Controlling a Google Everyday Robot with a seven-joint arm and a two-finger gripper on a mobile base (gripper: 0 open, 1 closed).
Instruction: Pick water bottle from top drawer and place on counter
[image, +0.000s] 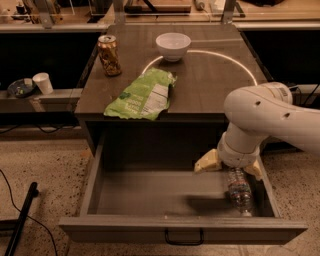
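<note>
The top drawer (150, 227) is pulled fully open below the counter (210, 80). The water bottle (240, 191), clear with a white cap, lies on the drawer floor at the right side, cap toward the front. My gripper (228, 172) reaches down into the drawer over the bottle's far end. Its pale fingers (206, 163) are spread wide apart on either side, wider than the bottle. The white arm hides the bottle's far end, so I cannot tell whether the gripper touches it.
On the counter lie a green snack bag (142, 95), a brown-gold can (109, 55) and a white bowl (173, 46). A white cup (43, 82) stands on a low shelf at the left. A black pole (20, 220) leans at the floor, lower left.
</note>
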